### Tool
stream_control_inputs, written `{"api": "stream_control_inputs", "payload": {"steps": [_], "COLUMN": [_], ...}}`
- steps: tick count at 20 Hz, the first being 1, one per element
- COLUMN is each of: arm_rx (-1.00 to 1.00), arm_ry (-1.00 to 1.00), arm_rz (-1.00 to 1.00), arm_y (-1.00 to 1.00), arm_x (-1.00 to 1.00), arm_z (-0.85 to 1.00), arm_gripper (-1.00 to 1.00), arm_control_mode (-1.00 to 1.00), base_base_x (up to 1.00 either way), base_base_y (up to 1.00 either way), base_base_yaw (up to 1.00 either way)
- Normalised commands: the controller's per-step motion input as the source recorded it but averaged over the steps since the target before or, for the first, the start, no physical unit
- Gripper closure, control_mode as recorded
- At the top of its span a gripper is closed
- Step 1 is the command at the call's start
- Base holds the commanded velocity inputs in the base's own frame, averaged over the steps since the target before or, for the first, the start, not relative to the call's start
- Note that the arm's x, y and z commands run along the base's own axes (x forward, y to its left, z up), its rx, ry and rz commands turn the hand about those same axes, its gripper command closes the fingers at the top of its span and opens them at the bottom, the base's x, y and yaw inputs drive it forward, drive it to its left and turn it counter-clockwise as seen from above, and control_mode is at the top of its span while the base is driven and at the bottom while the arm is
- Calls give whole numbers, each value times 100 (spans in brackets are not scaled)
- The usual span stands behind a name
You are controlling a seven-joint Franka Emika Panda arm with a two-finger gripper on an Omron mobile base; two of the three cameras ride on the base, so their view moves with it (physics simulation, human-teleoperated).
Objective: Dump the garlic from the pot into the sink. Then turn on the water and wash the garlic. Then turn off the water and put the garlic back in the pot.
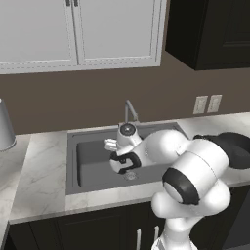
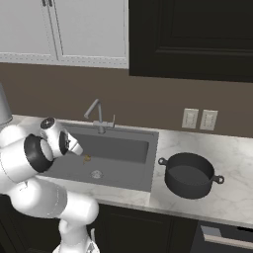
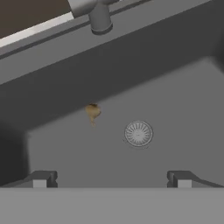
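Tan garlic lies on the sink floor near the drain, and your jaws hang apart above it, holding nothing. Your black pot sits on the marble surface right of the sink.

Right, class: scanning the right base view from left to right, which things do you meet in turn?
Gripper → garlic → drain → faucet → pot → wall outlets.
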Motion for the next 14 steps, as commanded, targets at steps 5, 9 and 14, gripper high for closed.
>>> {"api": "stream_control_inputs", "payload": {"steps": [5,9,14], "arm_rx": [0,-3,-3], "arm_ry": [11,8,4], "arm_rz": [0,0,0], "arm_y": [0,0,0], "arm_x": [28,23,22], "arm_z": [-26,-30,-30], "arm_gripper": [-100,-100,-100], "arm_control_mode": [-100,-100,-100], "base_base_x": [0,0,0], "base_base_y": [0,0,0], "base_base_yaw": [0,0,0]}}
